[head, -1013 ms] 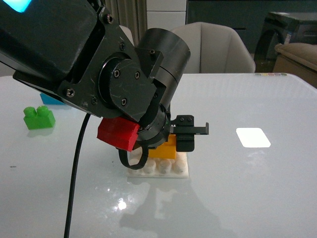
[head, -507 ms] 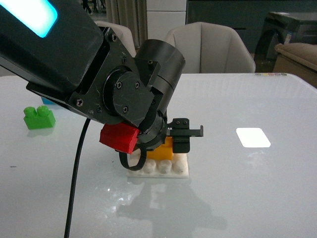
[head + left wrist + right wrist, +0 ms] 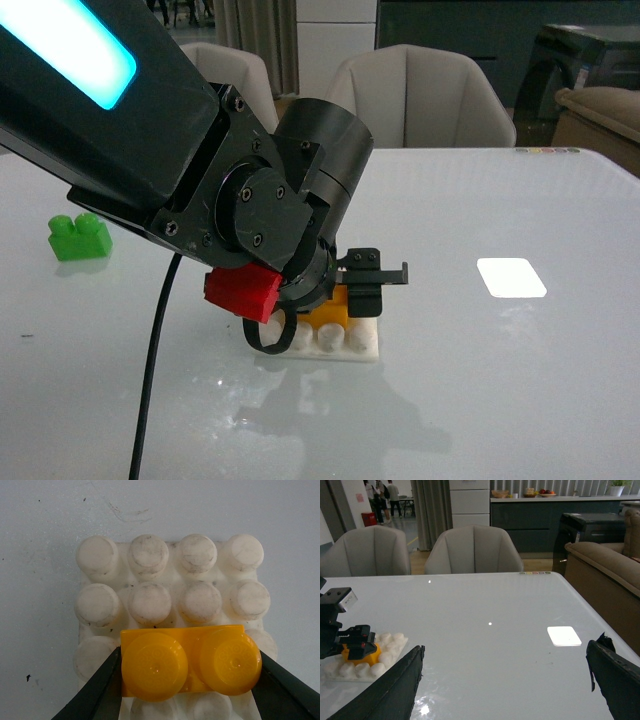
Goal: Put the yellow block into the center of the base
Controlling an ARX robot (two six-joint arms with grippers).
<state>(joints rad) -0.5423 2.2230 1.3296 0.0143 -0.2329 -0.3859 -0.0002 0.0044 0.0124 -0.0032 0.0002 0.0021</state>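
Note:
The white studded base lies on the table in front of me. My left gripper is shut on the yellow block and holds it low on the base, apparently touching it. In the left wrist view the yellow block sits between the two black fingers, over the base, covering studs in its nearer rows. In the right wrist view the block and the base show at far left. My right gripper is open and empty over bare table.
A green two-stud brick stands at the left of the table. A bright white rectangular patch lies to the right of the base. Chairs stand behind the table's far edge. A black cable hangs from my left arm.
My left arm has lowered the yellow block onto the base, and the arm has tilted a little. The right arm shows no earlier view.

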